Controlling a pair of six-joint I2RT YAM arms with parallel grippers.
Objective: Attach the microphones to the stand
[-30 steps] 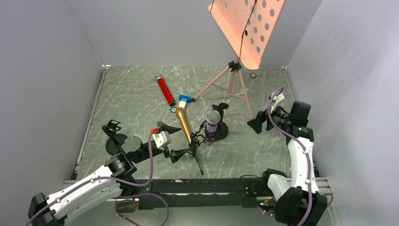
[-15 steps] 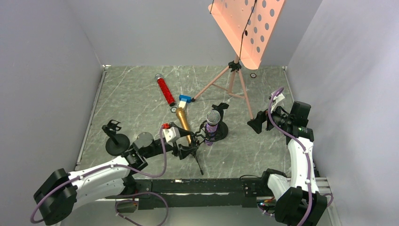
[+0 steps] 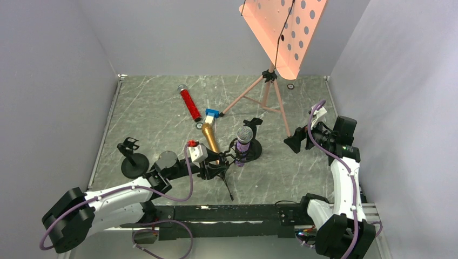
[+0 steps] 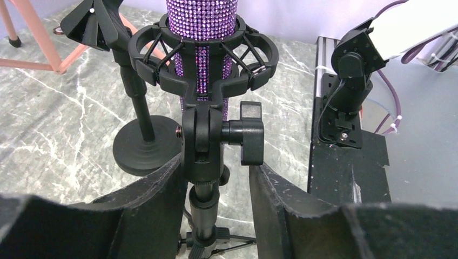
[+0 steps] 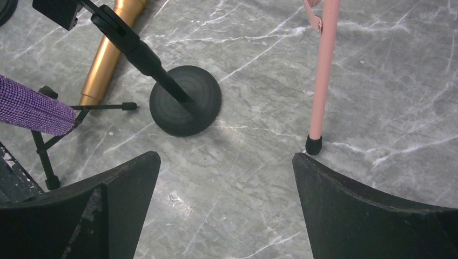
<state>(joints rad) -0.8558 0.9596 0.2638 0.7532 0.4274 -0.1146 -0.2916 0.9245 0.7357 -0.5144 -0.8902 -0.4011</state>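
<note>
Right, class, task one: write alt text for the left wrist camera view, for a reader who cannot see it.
A purple glittery microphone sits in a black shock-mount stand, whose joint lies between the left claw's two fingers; contact is unclear. Behind it, a round-based black stand rests on the grey marbled table.

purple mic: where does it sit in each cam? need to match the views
Top external: purple mic at centre, upright in a black mount.
Left wrist: top centre, mic body in the mount ring, head cut off by the frame.
Right wrist: left edge, mic body slanting in.
Shared landmark: round stand base, next to the mic in all three.
</note>
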